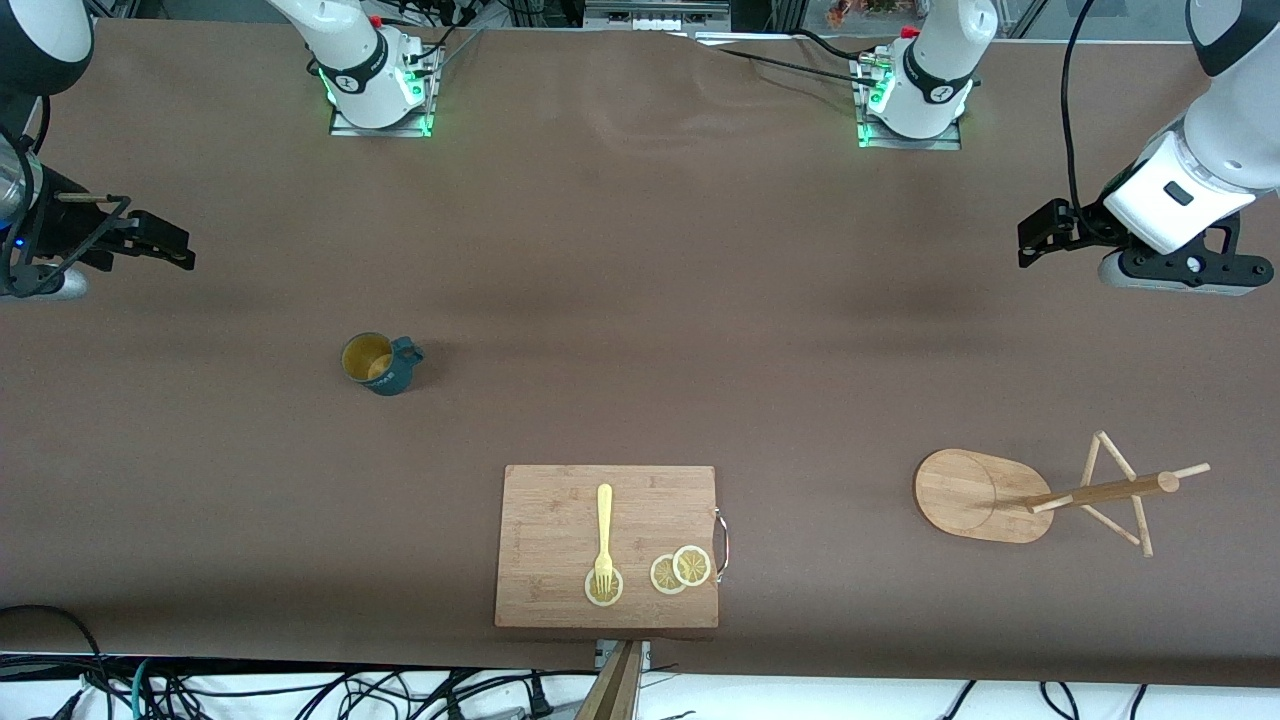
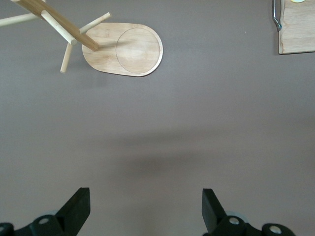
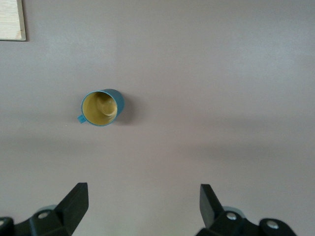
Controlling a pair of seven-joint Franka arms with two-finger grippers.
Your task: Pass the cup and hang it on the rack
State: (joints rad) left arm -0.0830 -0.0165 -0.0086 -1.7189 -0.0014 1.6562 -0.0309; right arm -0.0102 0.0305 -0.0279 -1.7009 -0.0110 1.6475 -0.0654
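The dark teal cup (image 1: 380, 363) stands upright on the brown table toward the right arm's end, its tan inside showing; in the right wrist view the cup (image 3: 102, 107) has its small handle at the side. The wooden rack (image 1: 975, 495) stands on its oval base toward the left arm's end, with thin pegs on its post (image 1: 1100, 490); the left wrist view shows the rack (image 2: 125, 49) too. My right gripper (image 1: 160, 240) (image 3: 143, 194) hangs open and empty above the table, apart from the cup. My left gripper (image 1: 1040, 235) (image 2: 146, 196) hangs open and empty, apart from the rack.
A rectangular wooden cutting board (image 1: 560, 510) lies near the table's front edge, between cup and rack. On it are a yellow fork (image 1: 604, 530) and lemon slices (image 1: 680, 570). A metal handle (image 1: 722, 545) sticks out at the board's side. Cables run below the table's front edge.
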